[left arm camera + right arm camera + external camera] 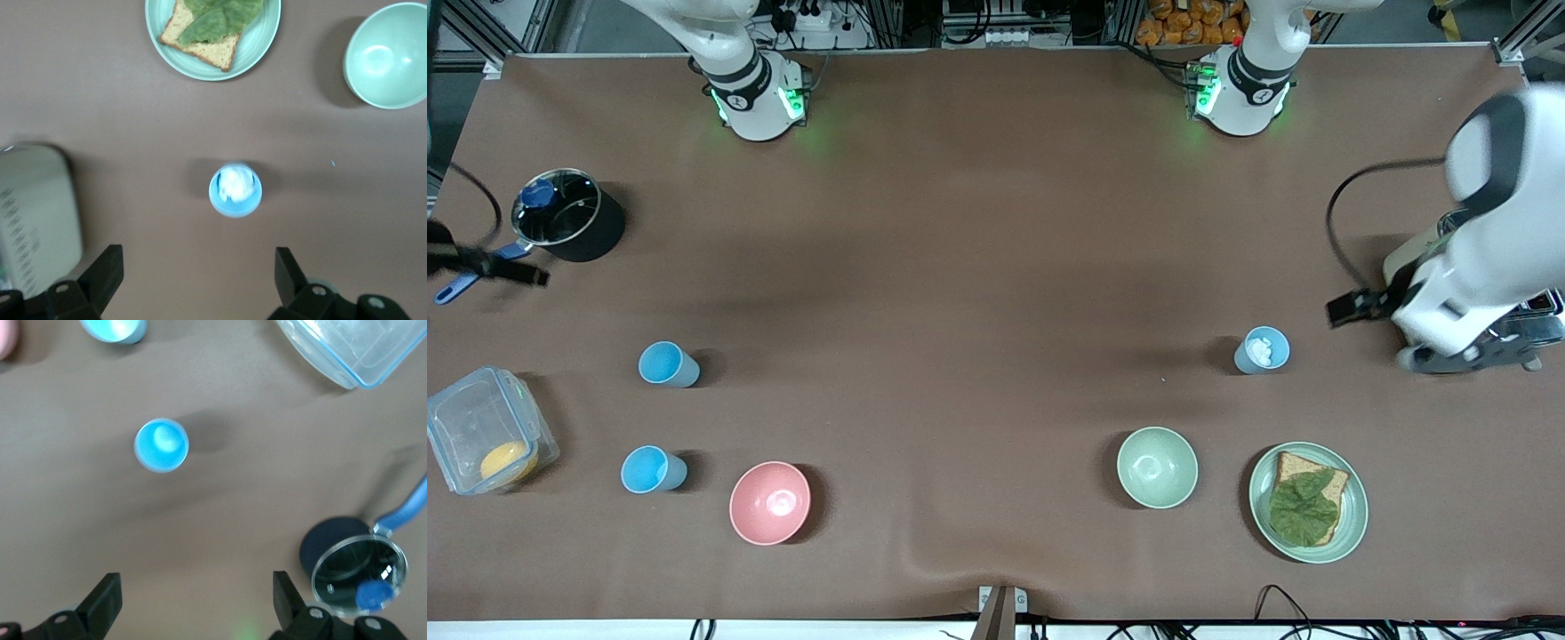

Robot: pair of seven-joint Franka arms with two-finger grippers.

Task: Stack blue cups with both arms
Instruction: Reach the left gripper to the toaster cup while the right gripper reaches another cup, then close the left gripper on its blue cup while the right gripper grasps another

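Note:
Three light-blue cups stand on the brown table. Two are at the right arm's end: one (667, 364) (161, 445), and one nearer the front camera (652, 469) (113, 328). The third cup (1263, 349) (235, 190), at the left arm's end, has something white inside. My left gripper (1348, 308) (198, 268) is open and empty, up in the air beside that third cup. My right gripper (520, 272) (195, 590) is open and empty, up over the table between the black pot and the first cup.
A black pot with a blue handle (567, 213) (357, 577), a clear lidded box (482, 429) (353, 350) and a pink bowl (770, 502) are at the right arm's end. A pale-green bowl (1157, 467) (390, 57), a plate with bread and lettuce (1354, 524) (260, 40) and a white appliance (33, 220) are at the left arm's end.

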